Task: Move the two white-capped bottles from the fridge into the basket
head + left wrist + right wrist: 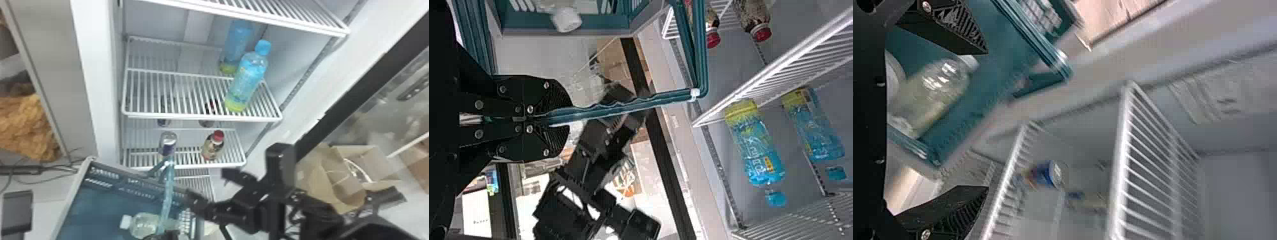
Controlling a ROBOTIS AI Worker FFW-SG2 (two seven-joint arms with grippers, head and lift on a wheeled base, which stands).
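Presently our right gripper, spread wide and empty, hangs far-right of the white-capped bottle lying cap-left in the basket; our left gripper pinches the handle.

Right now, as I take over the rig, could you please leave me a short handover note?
Left gripper: shut on the basket's handle.
Right gripper: open and holding nothing, its fingers well apart.
Done: one white-capped bottle lies in the basket.
Left: find the second; I can't tell whether it is in there too. If not, it probably still needs fetching.
In the fridge, two blue-capped bottles and a red-capped bottle aren't part of the job.
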